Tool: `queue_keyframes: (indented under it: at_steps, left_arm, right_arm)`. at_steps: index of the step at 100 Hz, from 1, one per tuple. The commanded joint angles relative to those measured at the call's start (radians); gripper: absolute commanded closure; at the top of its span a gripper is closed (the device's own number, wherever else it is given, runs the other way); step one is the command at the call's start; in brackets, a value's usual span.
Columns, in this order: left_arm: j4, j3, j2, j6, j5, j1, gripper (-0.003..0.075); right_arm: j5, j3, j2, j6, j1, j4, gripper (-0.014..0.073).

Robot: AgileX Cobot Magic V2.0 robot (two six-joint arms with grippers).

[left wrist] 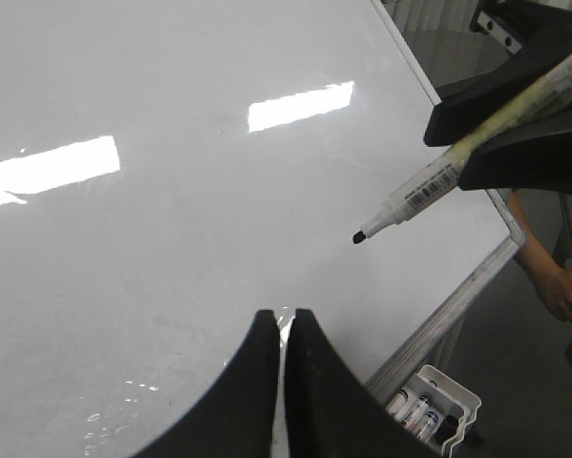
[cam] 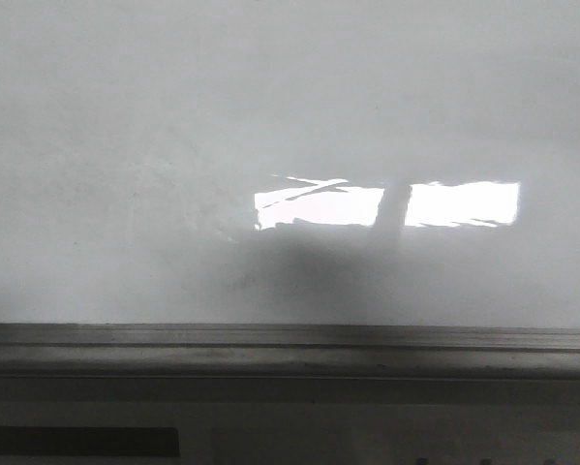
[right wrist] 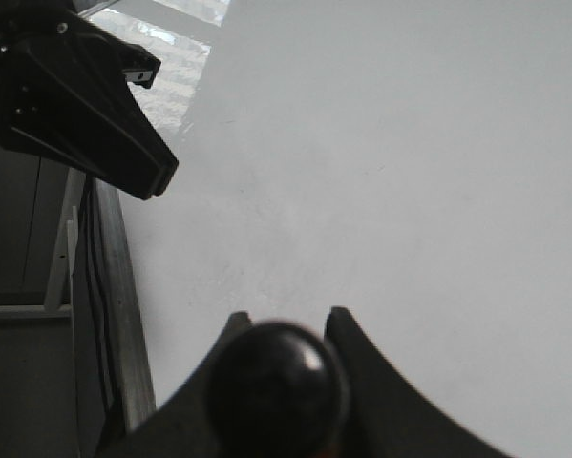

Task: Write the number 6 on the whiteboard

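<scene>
The whiteboard (cam: pixel 173 145) fills the front view, glossy white with faint smudges and a grey frame strip (cam: pixel 290 349) along its near edge. No number 6 shows on it in any view. In the left wrist view my right gripper (left wrist: pixel 448 153) is shut on a marker (left wrist: pixel 414 196) with a pale barrel, whose black tip (left wrist: pixel 359 237) points down at the whiteboard (left wrist: pixel 171 239) near its edge. Whether the tip touches, I cannot tell. The marker's round black end (right wrist: pixel 278 386) sits between my right gripper's (right wrist: pixel 287 320) fingers. My left gripper (left wrist: pixel 286 315) hangs over the board, shut and empty.
Bright rectangular light glare (cam: pixel 386 203) lies on the board. A small white tray (left wrist: pixel 434 405) with several markers hangs below the board's frame (left wrist: pixel 457 305). A person's hand (left wrist: pixel 562 286) shows beyond the board's edge. The left gripper (right wrist: pixel 157 176) appears dark over the frame (right wrist: pixel 123 305).
</scene>
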State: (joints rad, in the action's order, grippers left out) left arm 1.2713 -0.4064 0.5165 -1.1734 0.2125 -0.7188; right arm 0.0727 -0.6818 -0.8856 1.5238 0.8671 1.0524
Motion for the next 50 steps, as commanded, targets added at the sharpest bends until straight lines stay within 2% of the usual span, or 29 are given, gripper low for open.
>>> queue_keyframes:
  at_steps: [1, 11, 17, 35, 43, 50]
  left_arm:
    - [0.015, -0.029, 0.005, 0.006, -0.017, 0.002, 0.0741]
    - [0.015, -0.029, 0.005, 0.006, -0.017, 0.002, 0.0741]
    - [0.015, -0.029, 0.005, 0.006, -0.018, 0.002, 0.0741]
    - [0.015, -0.029, 0.005, 0.006, -0.018, 0.002, 0.0741]
    - [0.015, -0.029, 0.005, 0.006, -0.018, 0.002, 0.0741]
    - [0.015, -0.029, 0.005, 0.006, -0.018, 0.002, 0.0741]
  right_arm:
    - [-0.121, -0.013, 0.026, -0.333, 0.028, -0.323, 0.0636]
    - [-0.228, 0.02, 0.04, -0.692, 0.056, -0.677, 0.0636]
    - [-0.28, 0.037, 0.04, -0.825, 0.069, -0.77, 0.0636]
    - [-0.427, 0.114, 0.04, -0.95, 0.093, -0.95, 0.0636]
    - [-0.499, 0.159, 0.04, -0.954, 0.093, -0.935, 0.0636]
    - [-0.554, 0.185, 0.04, -0.954, 0.093, -0.863, 0.0636]
